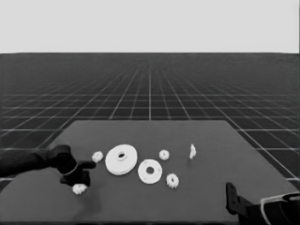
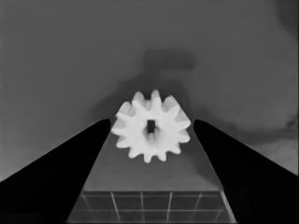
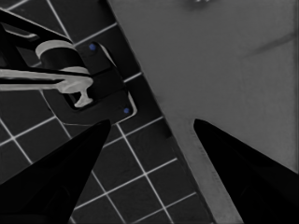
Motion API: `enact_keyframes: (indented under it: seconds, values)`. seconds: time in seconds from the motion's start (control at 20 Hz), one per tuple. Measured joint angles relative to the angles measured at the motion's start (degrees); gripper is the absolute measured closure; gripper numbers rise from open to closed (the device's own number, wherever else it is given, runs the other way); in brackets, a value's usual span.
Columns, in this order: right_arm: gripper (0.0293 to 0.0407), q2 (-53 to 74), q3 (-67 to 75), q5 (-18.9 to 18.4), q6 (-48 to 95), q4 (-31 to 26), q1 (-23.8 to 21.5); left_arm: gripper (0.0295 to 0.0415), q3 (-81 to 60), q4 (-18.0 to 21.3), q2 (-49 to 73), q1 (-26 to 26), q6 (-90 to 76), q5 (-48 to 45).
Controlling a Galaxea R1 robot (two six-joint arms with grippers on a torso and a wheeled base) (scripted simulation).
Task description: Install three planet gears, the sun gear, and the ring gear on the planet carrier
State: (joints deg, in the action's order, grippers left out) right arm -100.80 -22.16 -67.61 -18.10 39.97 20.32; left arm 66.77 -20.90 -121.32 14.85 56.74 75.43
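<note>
The left end effector [image 2: 152,122], wide open, straddles a planet gear [image 2: 151,126] on the bench [image 1: 197,197]; closing and lifting come next.

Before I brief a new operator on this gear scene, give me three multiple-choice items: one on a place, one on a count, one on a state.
1. What lies between the left gripper's fingers?
A. a small gear
B. the thin white piece
C. nothing

2. How many small gears show on the table?
A. two
B. four
C. six

3. Where do the gears lie?
A. stacked on the smaller round part
B. apart from it
C. hidden under the larger round part

Answers: 1 A, left wrist view shows it between open fingers. 2 B, head view shows four. 3 B, none is on it.
</note>
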Motion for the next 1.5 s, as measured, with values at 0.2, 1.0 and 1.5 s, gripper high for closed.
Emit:
enact_keyframes:
  seconds: [0.2, 1.0, 1.5]
  values:
    - [0.0315, 0.0, 0.0, 0.0, 0.0, 0.0, 0.0, 0.0326, 0.5, -0.3, -0.2, 0.4, -0.1, -0.3]
    - [0.0315, 0.0, 0.0, 0.0, 0.0, 0.0, 0.0, 0.0398, -7.3, 10.1, 3.9, -12.5, 1.3, 7.6]
    - [0.0315, 0.0, 0.0, 0.0, 0.0, 0.0, 0.0, 0.0398, 9.1, 9.9, -44.6, -14.2, 33.0, 14.6]
